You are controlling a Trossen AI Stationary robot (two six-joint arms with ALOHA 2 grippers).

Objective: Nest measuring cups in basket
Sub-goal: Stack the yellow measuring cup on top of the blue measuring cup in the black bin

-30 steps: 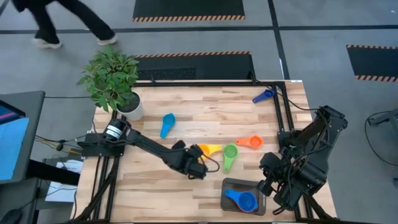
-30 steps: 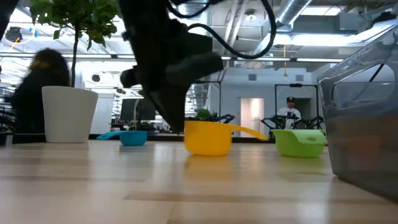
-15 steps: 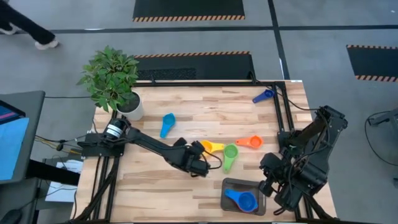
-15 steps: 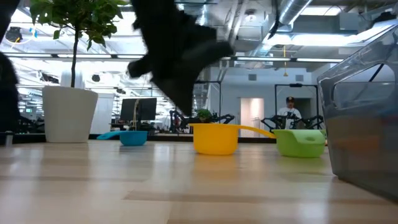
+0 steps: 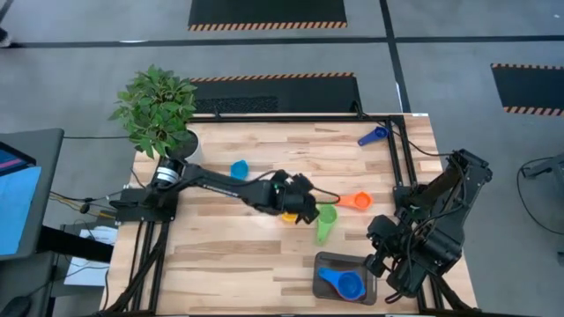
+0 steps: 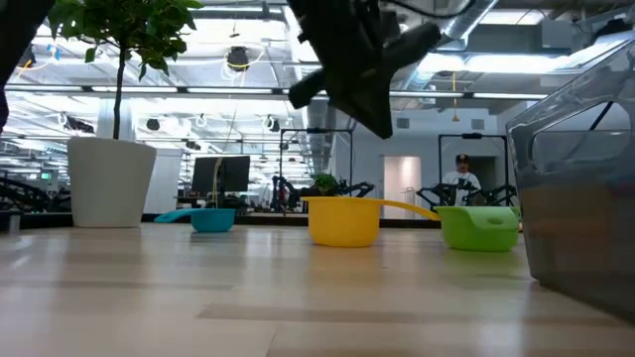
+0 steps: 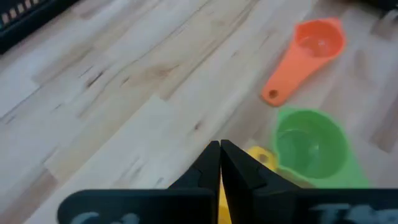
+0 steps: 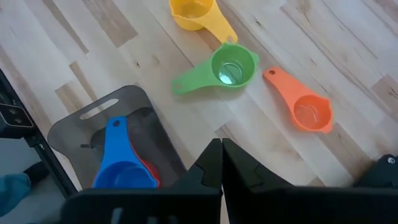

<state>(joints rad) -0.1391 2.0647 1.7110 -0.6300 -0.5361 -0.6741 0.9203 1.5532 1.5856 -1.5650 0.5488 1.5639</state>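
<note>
The yellow cup (image 6: 342,220) stands on the table, its handle toward the green cup (image 5: 326,217), and is half hidden under my left gripper in the high view (image 5: 289,217). My left gripper (image 5: 307,211) hangs shut above the yellow cup, clear of it (image 6: 382,124). The orange cup (image 5: 357,201) lies just right of the green one. A light blue cup (image 5: 238,167) and a dark blue cup (image 5: 372,136) lie farther back. The grey basket (image 5: 322,262) holds a blue cup (image 8: 121,171) over a red one (image 8: 148,171). My right gripper (image 8: 221,146) waits shut, raised beside the basket's right side.
A potted plant in a white pot (image 5: 163,119) stands at the table's far left corner. The table's metal frame rail (image 5: 397,176) runs along the right edge. Bare wood lies at the near left (image 5: 220,264).
My left gripper has risen from beside the yellow cup and gone toward the table's right and far edges, ending above the cup. The yellow cup has slid a little toward the right and now stands still.
</note>
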